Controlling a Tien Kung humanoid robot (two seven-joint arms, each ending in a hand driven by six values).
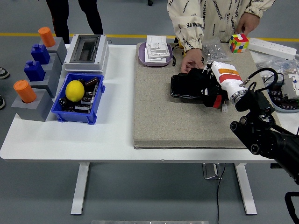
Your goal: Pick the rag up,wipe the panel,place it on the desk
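Right hand [209,86]: comes in from the right on a black arm with a white forearm shell; lies flat on the panel's right half, fingers pressed down over a dark rag; rag and hand are both black, so how tightly the fingers close on it I cannot tell
Rag [202,75]: black, bunched under and beside the robot hand, on top of the panel
Panel [184,87]: black, flat, on the grey mat [163,116], near its middle
Person: stands at the far side; one hand [190,61] rests on the mat at the panel's far edge, just touching it; the other hand [246,22] is by a colour cube [238,43]
Left arm: out of view
Table [107,135]: white; blue bin [78,99] with a yellow lemon [74,90] at the left; grey box [86,50] behind it; purple tray [156,52] with white parts at the mat's far edge; grey blocks [36,93] with orange and blue pieces at the far left
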